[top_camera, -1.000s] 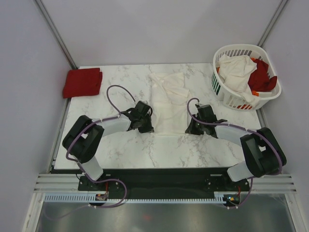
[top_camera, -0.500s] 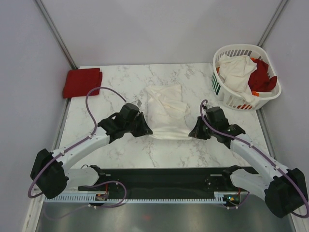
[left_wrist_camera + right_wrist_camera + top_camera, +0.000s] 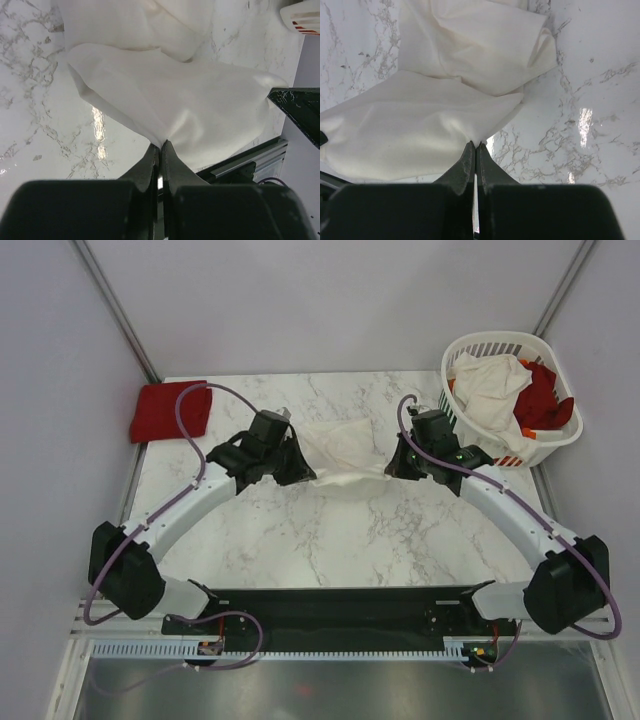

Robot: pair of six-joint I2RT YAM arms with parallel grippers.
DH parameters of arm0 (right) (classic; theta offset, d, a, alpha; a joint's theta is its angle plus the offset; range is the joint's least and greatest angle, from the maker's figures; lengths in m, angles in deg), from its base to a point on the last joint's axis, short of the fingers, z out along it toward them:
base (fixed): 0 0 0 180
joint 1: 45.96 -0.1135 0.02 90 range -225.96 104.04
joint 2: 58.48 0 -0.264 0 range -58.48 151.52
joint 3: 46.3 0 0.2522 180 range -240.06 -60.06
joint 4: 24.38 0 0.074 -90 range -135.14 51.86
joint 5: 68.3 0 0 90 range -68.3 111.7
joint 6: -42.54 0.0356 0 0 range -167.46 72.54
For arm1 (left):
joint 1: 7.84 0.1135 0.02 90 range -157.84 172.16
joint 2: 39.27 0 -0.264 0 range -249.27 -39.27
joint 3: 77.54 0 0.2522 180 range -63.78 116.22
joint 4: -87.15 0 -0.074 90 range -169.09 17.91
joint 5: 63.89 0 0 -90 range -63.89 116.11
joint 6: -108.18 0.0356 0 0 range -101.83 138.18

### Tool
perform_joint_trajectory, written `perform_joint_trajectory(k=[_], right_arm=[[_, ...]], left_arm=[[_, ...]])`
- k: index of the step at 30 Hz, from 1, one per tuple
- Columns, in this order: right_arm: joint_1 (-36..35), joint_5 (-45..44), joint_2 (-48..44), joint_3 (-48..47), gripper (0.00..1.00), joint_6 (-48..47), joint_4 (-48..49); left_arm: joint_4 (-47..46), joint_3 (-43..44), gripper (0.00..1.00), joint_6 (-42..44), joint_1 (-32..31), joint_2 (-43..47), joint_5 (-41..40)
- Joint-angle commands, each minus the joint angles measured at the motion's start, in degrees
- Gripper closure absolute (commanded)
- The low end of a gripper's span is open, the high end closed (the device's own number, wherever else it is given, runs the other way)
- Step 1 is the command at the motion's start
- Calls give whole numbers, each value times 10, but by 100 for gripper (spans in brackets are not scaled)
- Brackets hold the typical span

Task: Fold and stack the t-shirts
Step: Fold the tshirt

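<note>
- The cream-white t-shirt [image 3: 345,445] lies around the middle of the table [image 3: 330,540], toward its far side; its near edge is drawn taut from left to right between the two arms, and the rest lies crumpled on the marble just beyond.
- The left end effector [image 3: 304,472] is pressed together on the shirt's left corner; the left wrist view shows the fingertips [image 3: 161,148] pinching the cloth with no gap.
- The right end effector [image 3: 393,468] is likewise closed on the right corner; the right wrist view shows a point of cloth nipped between its tips [image 3: 475,146].
- A folded red t-shirt [image 3: 170,410] sits at the far left corner, well apart from both arms.
- The white slatted basket [image 3: 500,338] stands at the far right corner; it holds a heaped cream-white shirt [image 3: 490,388] and red cloth [image 3: 545,395] beside it.
</note>
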Motion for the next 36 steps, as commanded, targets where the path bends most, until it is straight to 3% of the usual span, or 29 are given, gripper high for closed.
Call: perform_joint_trajectory(k=[1,8,17,25,29,32,33,36], right_arm=[[7,-34,41,-61,100,-22,11],[31,-35,153,-167,100,-19,25],[41,-27,308,-291,100,10,42],[54,-22,452,-444,100,19,24],[68,-16,520,-528,100,32,11],[74,-14,573,-577,86,34,10],[76,-9,589,-591,68,34,13],[89,79,654,-636,33,49,76]], left_arm=[[5,74,97,46,35,-32,18],[20,185,96,82,99,-144,76],[70,352,95,118,140,-307,69],[83,463,93,120,175,-406,80],[101,542,92,122,198,-497,99],[107,593,89,123,214,-562,111],[108,614,89,122,221,-578,117],[109,641,87,103,242,-635,121]])
